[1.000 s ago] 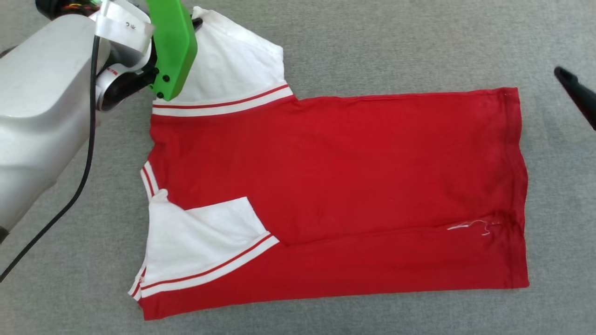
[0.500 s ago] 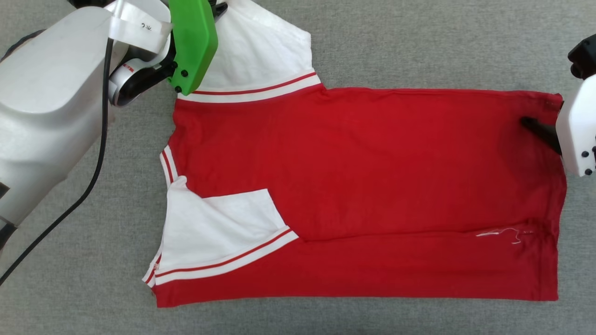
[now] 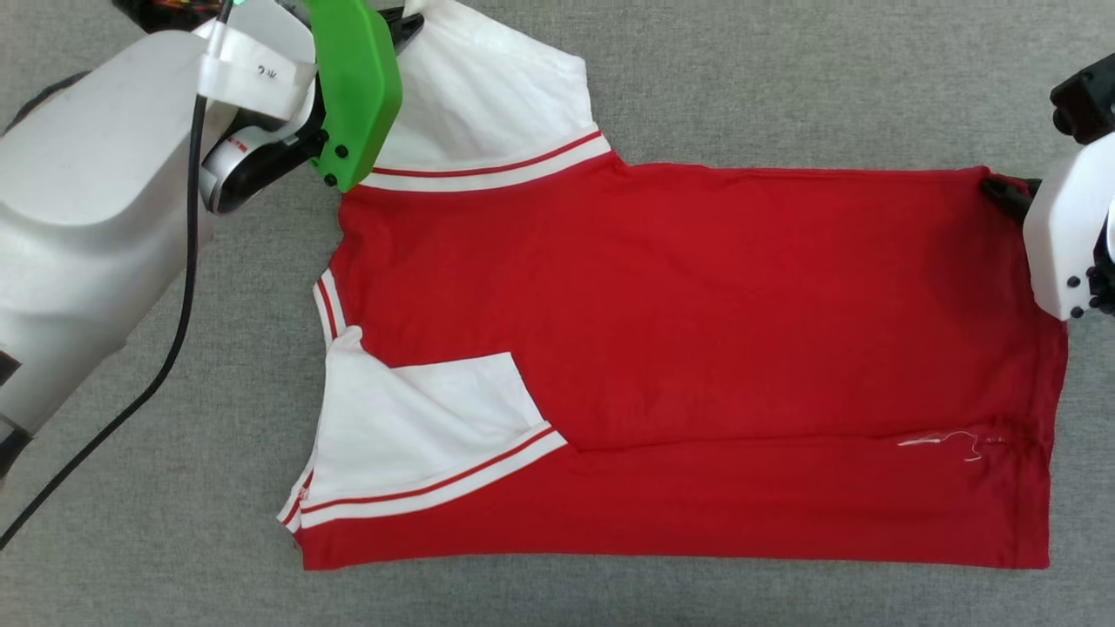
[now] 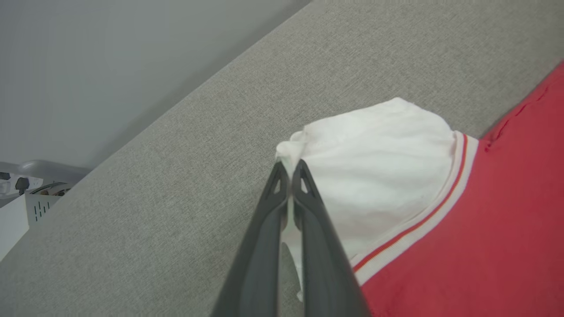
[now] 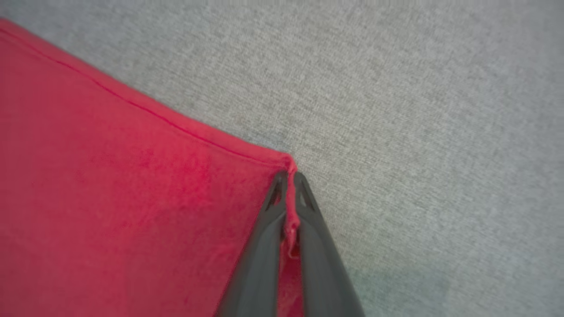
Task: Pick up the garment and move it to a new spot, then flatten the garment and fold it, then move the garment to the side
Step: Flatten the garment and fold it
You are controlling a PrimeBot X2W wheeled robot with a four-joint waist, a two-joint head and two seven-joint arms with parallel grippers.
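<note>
Looks down on a grey surface (image 3: 784,78) with a fine woven texture, flat and even in tone. Meets the same weave in the left wrist view, ending in a straight edge that slants up across that view. Finds a plain pale grey wall (image 4: 110,53) beyond that edge. Shows, low at that view's left edge, a white box (image 4: 31,211) with short dark vent slots, and a rounded grey shape (image 4: 48,167) just behind it, too small to identify.

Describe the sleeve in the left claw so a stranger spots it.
Find the red garment on the grey surface. Two white sleeves sit at its left end. The held sleeve juts beyond the far edge, in the left claw; the other sleeve lies folded onto the red body.
</note>
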